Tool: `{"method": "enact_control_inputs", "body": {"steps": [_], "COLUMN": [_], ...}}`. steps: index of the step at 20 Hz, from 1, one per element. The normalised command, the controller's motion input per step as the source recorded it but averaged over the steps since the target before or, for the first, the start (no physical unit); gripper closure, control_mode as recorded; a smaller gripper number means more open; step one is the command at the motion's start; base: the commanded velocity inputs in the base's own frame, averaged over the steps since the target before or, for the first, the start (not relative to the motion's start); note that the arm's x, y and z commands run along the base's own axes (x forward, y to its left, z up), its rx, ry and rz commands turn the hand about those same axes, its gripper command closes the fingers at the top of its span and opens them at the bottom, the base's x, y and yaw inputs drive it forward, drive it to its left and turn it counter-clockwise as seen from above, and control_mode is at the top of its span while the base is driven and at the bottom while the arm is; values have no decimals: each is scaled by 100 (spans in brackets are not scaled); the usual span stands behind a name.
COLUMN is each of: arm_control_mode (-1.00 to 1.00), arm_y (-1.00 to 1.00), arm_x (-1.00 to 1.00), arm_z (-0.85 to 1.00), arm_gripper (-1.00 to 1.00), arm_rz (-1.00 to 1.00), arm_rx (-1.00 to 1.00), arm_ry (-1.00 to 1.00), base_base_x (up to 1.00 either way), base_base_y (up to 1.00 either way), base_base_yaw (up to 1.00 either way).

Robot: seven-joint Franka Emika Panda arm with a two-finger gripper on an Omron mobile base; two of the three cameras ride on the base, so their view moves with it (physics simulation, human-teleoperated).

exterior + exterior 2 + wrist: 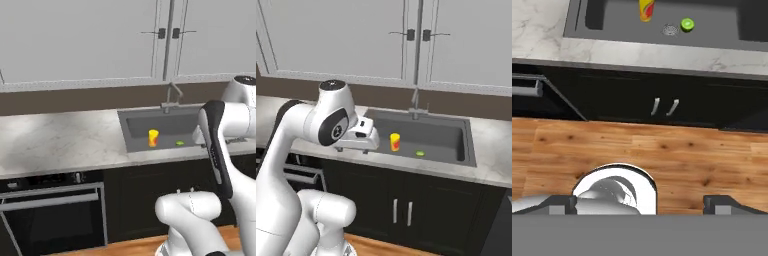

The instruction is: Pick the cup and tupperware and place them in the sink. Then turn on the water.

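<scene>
Cup: upright inside the sink, yellow with a red-orange patch on its side; from the right base it stands left of the basin's middle, and from the hand camera it sits at the top edge.
Sink: dark grey basin set into the marble counter, slim faucet at its back rim.
Green object: small and round, lying on the sink floor near the cup, to its right; beside the drain in the hand view.
Gripper: jaws spread wide, nothing between them, pointing down over the wooden floor in front of the dark cabinet doors.
Arm: folded in front of the counter, its hand level with the counter edge in front of the sink.
Oven: under the counter, left of the sink cabinet.
Wall cabinets: pale doors, shut, above the sink.
</scene>
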Motion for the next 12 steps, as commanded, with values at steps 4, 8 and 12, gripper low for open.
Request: {"method": "enact_control_inputs", "body": {"steps": [4,8,12], "arm_control_mode": [100,100,100], "arm_y": [0,0,0], "arm_x": [0,0,0], "arm_z": [0,0,0], "arm_gripper": [-100,-100,-100], "arm_rz": [0,0,0], "arm_rx": [0,0,0], "arm_ry": [0,0,0], "base_base_x": [-25,2,14], "base_base_y": [69,57,38], "base_base_yaw": [61,72,76]}}
